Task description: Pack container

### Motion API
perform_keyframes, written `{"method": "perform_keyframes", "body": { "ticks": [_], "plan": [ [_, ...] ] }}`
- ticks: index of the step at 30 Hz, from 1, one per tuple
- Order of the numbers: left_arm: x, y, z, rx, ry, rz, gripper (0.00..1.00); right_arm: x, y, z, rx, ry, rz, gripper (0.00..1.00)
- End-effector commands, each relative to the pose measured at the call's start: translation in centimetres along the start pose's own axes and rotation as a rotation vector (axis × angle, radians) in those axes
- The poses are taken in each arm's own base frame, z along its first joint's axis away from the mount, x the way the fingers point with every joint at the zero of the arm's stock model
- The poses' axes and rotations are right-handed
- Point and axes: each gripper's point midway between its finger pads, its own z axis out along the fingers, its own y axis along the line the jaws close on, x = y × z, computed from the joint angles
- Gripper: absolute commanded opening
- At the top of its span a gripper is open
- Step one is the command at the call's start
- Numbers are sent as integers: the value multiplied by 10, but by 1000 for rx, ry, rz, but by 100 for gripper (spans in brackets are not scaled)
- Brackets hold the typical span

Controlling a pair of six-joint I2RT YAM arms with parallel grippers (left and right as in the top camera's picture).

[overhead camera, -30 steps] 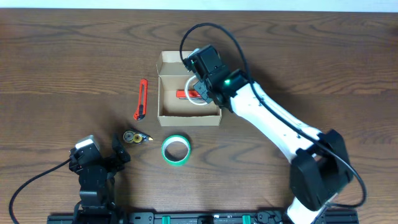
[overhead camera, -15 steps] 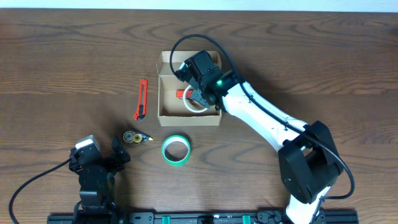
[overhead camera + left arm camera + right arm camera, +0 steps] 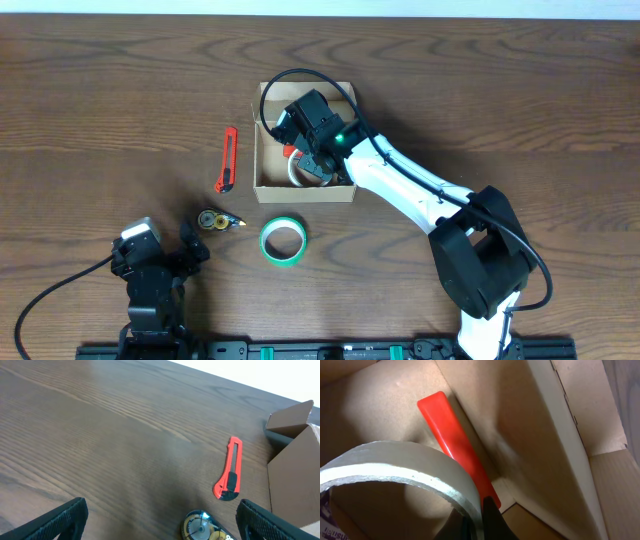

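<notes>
The tan cardboard container (image 3: 267, 150) stands open at the table's middle, its lid flap at the far side. My right gripper (image 3: 312, 165) is down inside it, shut on a whitish tape roll (image 3: 395, 462) pinched by its wall between the fingers (image 3: 481, 519). A red tool (image 3: 455, 440) lies on the box floor under the roll. My left gripper (image 3: 160, 522) is open and empty near the front left, just before a tape dispenser (image 3: 202, 527). The container's corner (image 3: 292, 460) shows at the right of the left wrist view.
A red box cutter (image 3: 228, 158) lies left of the container, also in the left wrist view (image 3: 230, 467). A small round tape dispenser (image 3: 215, 220) and a green tape roll (image 3: 283, 241) lie in front of the container.
My right gripper has moved left and down into the container with the whitish tape roll. The left arm has not moved.
</notes>
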Motion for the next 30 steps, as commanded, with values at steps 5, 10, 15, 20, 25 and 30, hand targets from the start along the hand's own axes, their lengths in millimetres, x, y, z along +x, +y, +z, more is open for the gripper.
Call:
{"method": "perform_keyframes", "body": {
  "ticks": [5, 10, 15, 20, 25, 30],
  "plan": [
    [8, 4, 2, -20, 10, 11, 95, -12, 0, -3, 2, -27, -20, 25],
    [8, 4, 2, -21, 10, 10, 95, -15, -1, -5, 8, -41, -19, 29],
    [8, 4, 2, -21, 10, 11, 96, -32, -7, -35, 34, -111, 18, 48],
    [8, 4, 2, -21, 10, 11, 95, -56, -17, -104, 67, -240, 83, 86],
    [8, 4, 2, -20, 10, 11, 95, -49, -28, -170, 86, -313, 197, 99],
    [8, 4, 2, -21, 10, 11, 96, -18, -29, -218, 65, -308, 344, 99]
  ]
}}
